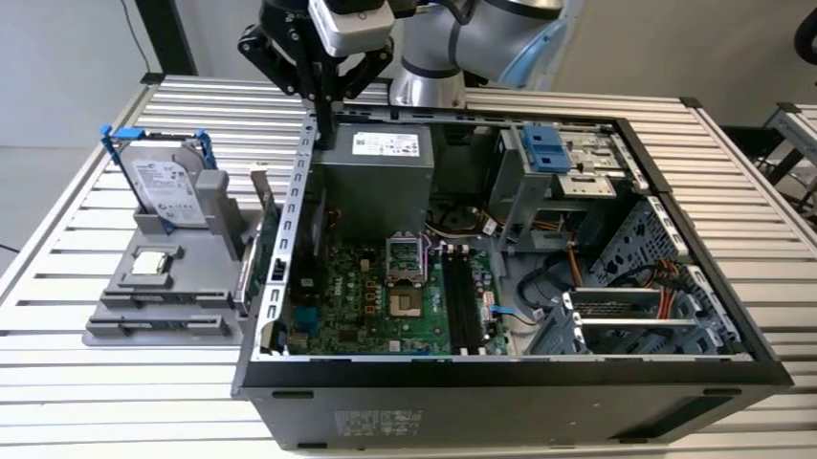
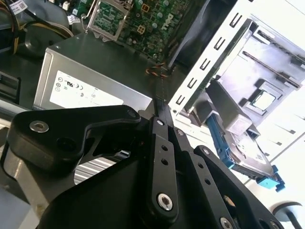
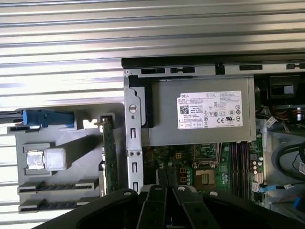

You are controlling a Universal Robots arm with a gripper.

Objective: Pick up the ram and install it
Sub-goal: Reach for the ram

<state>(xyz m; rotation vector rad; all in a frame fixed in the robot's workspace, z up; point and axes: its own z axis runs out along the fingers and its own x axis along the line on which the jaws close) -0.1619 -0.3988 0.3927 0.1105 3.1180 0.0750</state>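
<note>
pickup stage, not yet begun: ram stands on edge in grey holder just outside case wall; gripper hangs closed, empty, above that wall; grasping calls for parted jaws.

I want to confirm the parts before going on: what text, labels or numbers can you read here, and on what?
White label on the power supply: rows of fine print and marks, too small to read.
Label on the hard drive: too small to read.
Sticker on the computer case front: blurred, unreadable.
Ram: no print legible.
</note>
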